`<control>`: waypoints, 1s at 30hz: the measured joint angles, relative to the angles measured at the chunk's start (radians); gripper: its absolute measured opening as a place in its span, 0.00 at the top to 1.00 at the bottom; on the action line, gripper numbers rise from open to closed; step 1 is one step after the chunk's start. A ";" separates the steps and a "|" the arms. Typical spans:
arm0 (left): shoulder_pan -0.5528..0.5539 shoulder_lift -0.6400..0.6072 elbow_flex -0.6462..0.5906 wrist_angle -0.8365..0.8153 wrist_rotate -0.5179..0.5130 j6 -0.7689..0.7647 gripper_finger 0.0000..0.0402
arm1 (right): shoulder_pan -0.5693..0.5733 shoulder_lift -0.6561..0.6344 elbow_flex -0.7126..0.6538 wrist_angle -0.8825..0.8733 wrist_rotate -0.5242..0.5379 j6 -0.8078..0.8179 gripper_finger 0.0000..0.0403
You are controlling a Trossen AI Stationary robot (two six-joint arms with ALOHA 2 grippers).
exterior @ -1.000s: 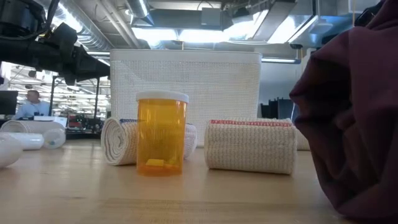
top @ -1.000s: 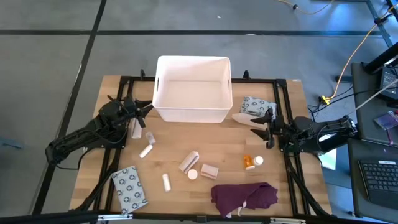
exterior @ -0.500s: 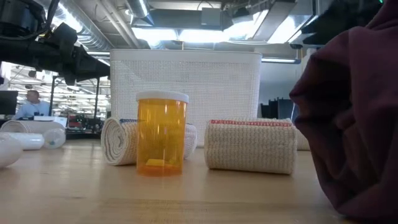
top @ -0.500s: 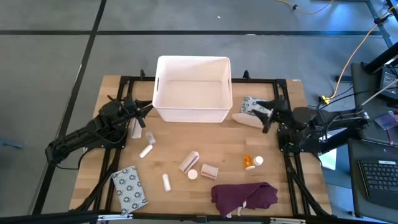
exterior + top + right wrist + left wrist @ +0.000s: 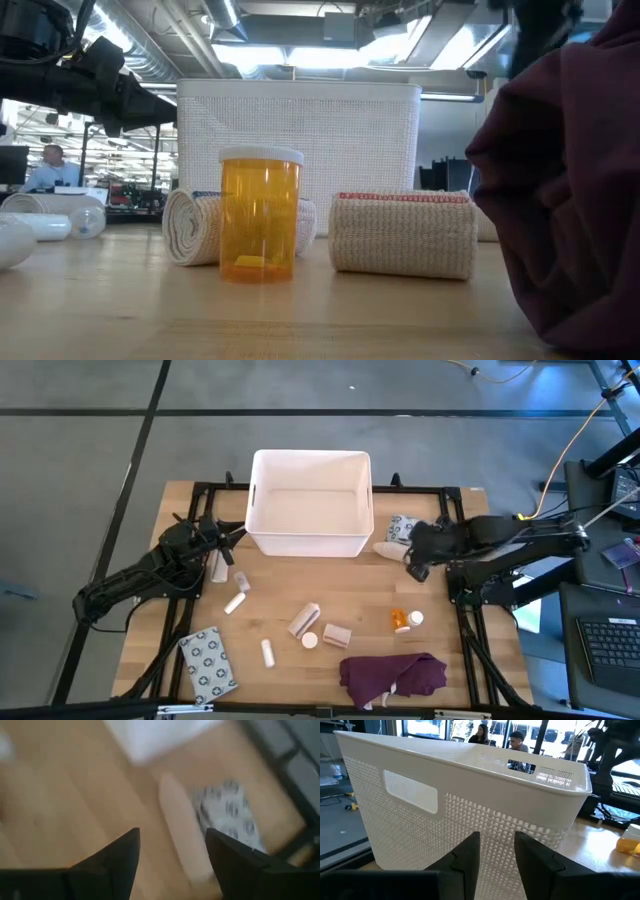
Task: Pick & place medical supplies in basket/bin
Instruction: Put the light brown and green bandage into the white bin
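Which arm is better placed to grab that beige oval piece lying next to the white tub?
Right. The right gripper hovers open just beside the beige oval piece, right of the tub. The left gripper waits on the tub's far side.

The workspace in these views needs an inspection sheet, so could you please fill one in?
Surface: wooden table, supplies scattered.
Job's things: white bin looks empty; orange pill bottle, bandage rolls, patterned packets on table.
Clutter: purple cloth at front edge.
Hands: left hand open beside bin; right hand open over a beige item and packet.
Cables: yellow cable on floor, right.
Surroundings: people in background.
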 joint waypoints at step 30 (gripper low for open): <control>0.000 0.000 0.000 0.000 -0.001 -0.002 0.71 | -0.412 0.103 -0.441 0.394 -0.289 -0.385 0.56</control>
